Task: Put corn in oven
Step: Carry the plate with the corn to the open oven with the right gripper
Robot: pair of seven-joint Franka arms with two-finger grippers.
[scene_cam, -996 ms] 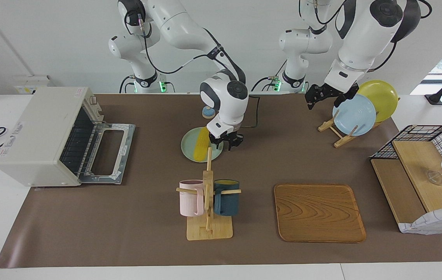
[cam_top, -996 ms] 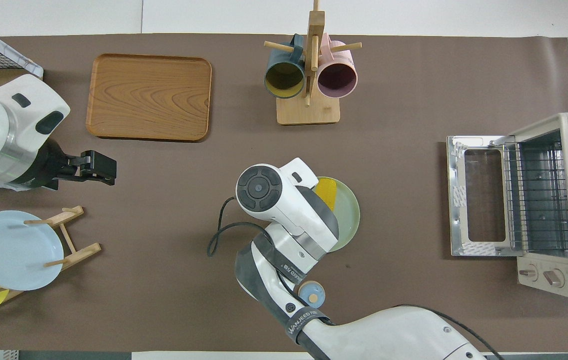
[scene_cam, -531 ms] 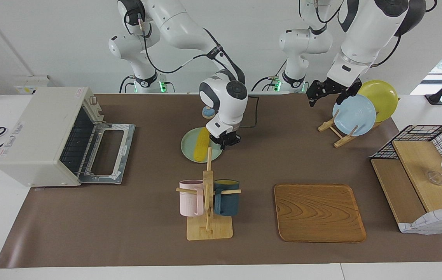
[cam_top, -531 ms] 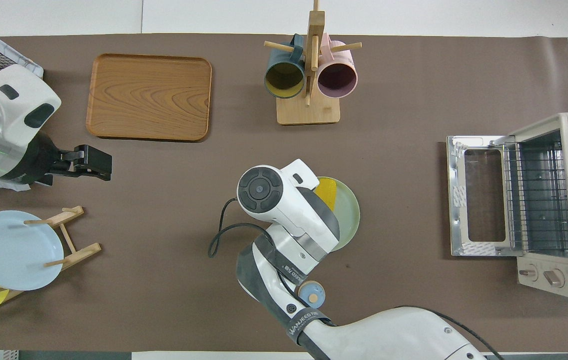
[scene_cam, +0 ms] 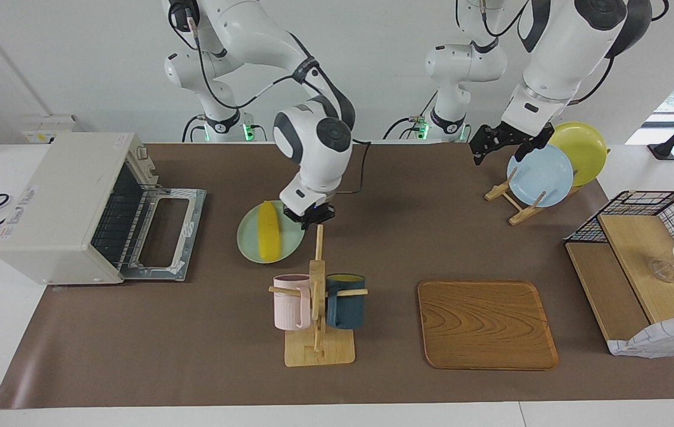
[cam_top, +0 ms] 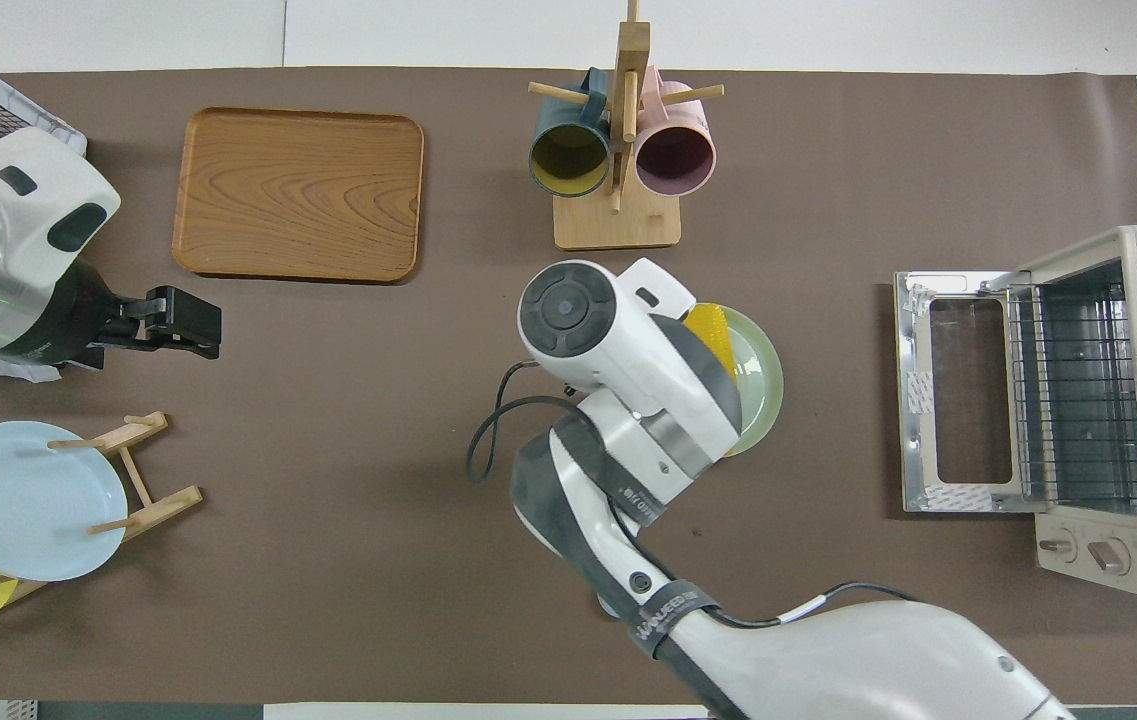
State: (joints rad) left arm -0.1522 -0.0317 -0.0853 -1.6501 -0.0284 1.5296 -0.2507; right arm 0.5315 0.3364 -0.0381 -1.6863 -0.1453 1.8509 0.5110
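The yellow corn (scene_cam: 267,229) lies on a pale green plate (scene_cam: 251,246) held above the table, between the mug rack and the oven's open door. My right gripper (scene_cam: 310,218) is shut on the plate's rim at the side away from the oven. In the overhead view the right wrist covers that gripper, and only part of the corn (cam_top: 710,330) and plate (cam_top: 766,385) shows. The off-white oven (scene_cam: 64,201) stands at the right arm's end of the table, its door (scene_cam: 165,231) folded flat and its rack bare. My left gripper (scene_cam: 495,144) is open and hangs in the air beside the plate rack.
A wooden mug rack (scene_cam: 318,296) with a pink and a dark blue mug stands just farther from the robots than the plate. A wooden tray (scene_cam: 486,324) lies beside it. A plate rack (scene_cam: 514,201) holds a blue and a yellow plate. A wire shelf basket (scene_cam: 639,261) stands at the left arm's end.
My right gripper closed on the green plate's rim and moved it, with the corn on it, toward the oven. The left gripper rose slightly beside the plate rack.
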